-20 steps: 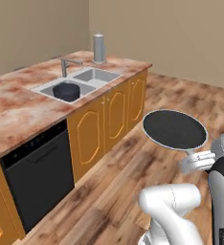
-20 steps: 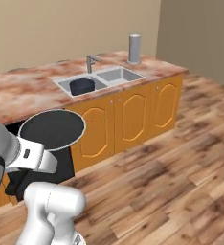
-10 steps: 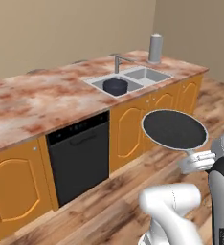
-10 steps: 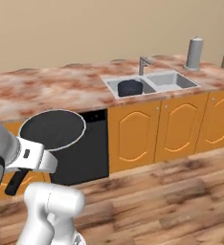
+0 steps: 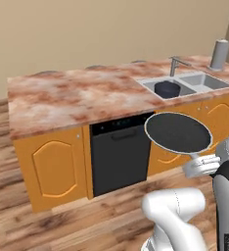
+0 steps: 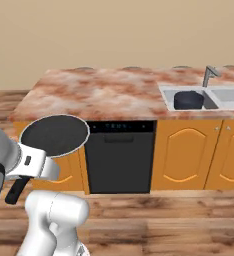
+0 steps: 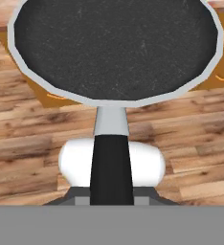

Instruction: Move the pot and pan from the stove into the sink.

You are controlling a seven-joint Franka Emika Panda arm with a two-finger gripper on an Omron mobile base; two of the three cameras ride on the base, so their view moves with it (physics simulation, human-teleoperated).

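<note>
Fingers: on both sides of the pan's black handle (image 7: 111,167) at 6 o'clock of the hand view, with my gripper (image 7: 111,194) closed around it; the handle ran straight back into it and the pan was carried off the ground.

Item 1, pan (image 7: 116,45): shallow, black, thin light rim, held level above the wood floor (image 7: 28,139). Left base view: pan (image 5: 178,132) at 3 o'clock, in front of the cabinets. Right base view: pan (image 6: 54,135) at 9 o'clock, in front of the counter's left end.

Item 2, pot (image 5: 167,88): dark blue-grey, sitting in the near basin of the sink (image 5: 204,82), at 2 o'clock of the left base view. Right base view: pot (image 6: 188,100) in the sink (image 6: 229,95) at 3 o'clock.

Item 3, faucet (image 5: 175,63): grey, at the rear edge of the sink, just behind the pot.

Item 4, marble-patterned counter (image 5: 77,95): reddish, over orange cabinet doors (image 5: 53,164).

Item 5, black dishwasher (image 6: 120,157): set under the counter, between cabinet doors, to the right of the pan in the right base view.

Item 6, grey cylinder (image 5: 219,54): upright on the counter beyond the sink.
</note>
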